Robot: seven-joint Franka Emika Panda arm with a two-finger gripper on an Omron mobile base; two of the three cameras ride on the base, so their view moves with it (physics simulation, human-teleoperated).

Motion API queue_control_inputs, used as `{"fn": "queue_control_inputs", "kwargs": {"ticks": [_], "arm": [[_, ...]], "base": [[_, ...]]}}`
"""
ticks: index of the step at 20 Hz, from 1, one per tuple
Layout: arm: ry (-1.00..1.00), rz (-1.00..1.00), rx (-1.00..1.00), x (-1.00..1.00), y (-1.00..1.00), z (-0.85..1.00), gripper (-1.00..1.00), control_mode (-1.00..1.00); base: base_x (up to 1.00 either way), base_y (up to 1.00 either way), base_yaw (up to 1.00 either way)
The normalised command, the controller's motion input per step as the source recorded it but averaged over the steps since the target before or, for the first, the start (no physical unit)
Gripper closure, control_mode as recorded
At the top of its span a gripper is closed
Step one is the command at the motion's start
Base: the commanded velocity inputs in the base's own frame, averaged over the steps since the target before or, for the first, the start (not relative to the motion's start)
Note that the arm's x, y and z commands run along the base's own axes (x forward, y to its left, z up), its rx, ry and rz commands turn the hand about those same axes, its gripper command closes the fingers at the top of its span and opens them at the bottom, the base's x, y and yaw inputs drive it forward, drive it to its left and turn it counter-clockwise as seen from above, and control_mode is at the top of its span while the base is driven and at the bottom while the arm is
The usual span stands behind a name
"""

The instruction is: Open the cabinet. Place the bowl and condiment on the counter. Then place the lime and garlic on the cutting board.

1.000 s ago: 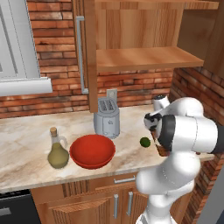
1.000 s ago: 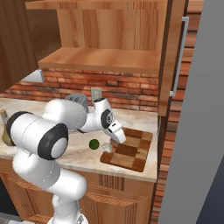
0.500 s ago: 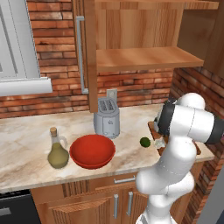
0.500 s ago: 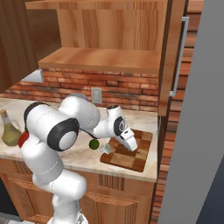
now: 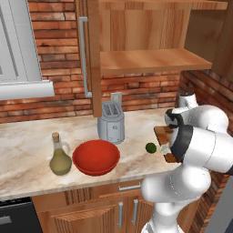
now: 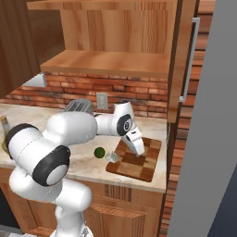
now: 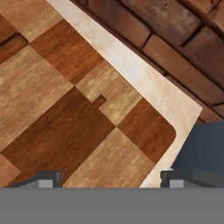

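Garlic (image 6: 111, 157) rests on the tabletop (image 5: 27, 141) at the cutting board's (image 6: 150, 147) 9 o'clock edge; end effector (image 6: 138, 147) spread, empty. Next: regrasp garlic.

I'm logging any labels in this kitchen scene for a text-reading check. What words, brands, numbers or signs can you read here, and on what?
None can be read.
The condiment bottle bears no label.
The toaster front shows no brand or markings.
The bowl, the cutting board and the cabinet are plain, without print.
The wall outlet has no legible marking.
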Motion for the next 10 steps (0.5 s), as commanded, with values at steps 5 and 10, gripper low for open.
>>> {"fn": "queue_control_inputs", "kwargs": {"ticks": [5,10], "arm": [[0.0,-0.03,0.02,-0.49,0.33,0.39,-1.0,-1.0],[-0.02,0.0,-0.13,-0.18,0.2,-0.17,-1.0,-1.0]], "base": [[0.0,0.0,0.0],[0.0,0.0,0.0]]}}
